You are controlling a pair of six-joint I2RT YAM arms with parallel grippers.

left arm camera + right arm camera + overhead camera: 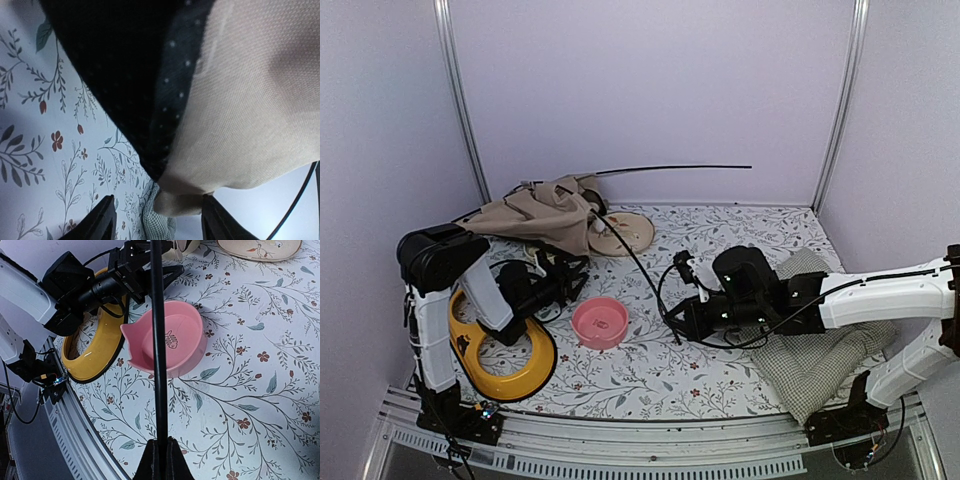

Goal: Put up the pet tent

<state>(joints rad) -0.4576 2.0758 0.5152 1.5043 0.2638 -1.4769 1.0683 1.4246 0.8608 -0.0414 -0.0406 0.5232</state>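
**Pet tent: slumped at back-left, one pole running to the right pincer**

Right pincer (160, 462) is closed tight on the near end of a thin black pole (158, 340), with nothing else in it. The pole runs straight away from that pincer and passes to the right of the pink bowl (185, 340). Its long axis heads to the back-left of the bench (740, 235) and into the pet tent (542, 212).

The tent is a slumped beige heap at the back-left, not standing. A second pole (680, 167) sticks out of it to the right, above the bench.

Left pincer (161, 220) has its fingers apart. A beige fabric corner (182, 202), black lining above it, hangs between them and does not look clamped. Whether it brushes one finger, cannot tell.

The left pincer sits right at the near edge of the heap, so the left arm is much nearer the fabric. The right arm is well apart from the heap, linked to it only by the pole.

Judgement: the next move turns on that pole axis. Pushing or bending along it toward the heap should raise the cloth, and the left pincer is free to take the fabric.

Green-checked cushion (820, 365) lies under the right arm and the yellow ring dish (505, 350) sits by the left base. Neither looks to be in the way.
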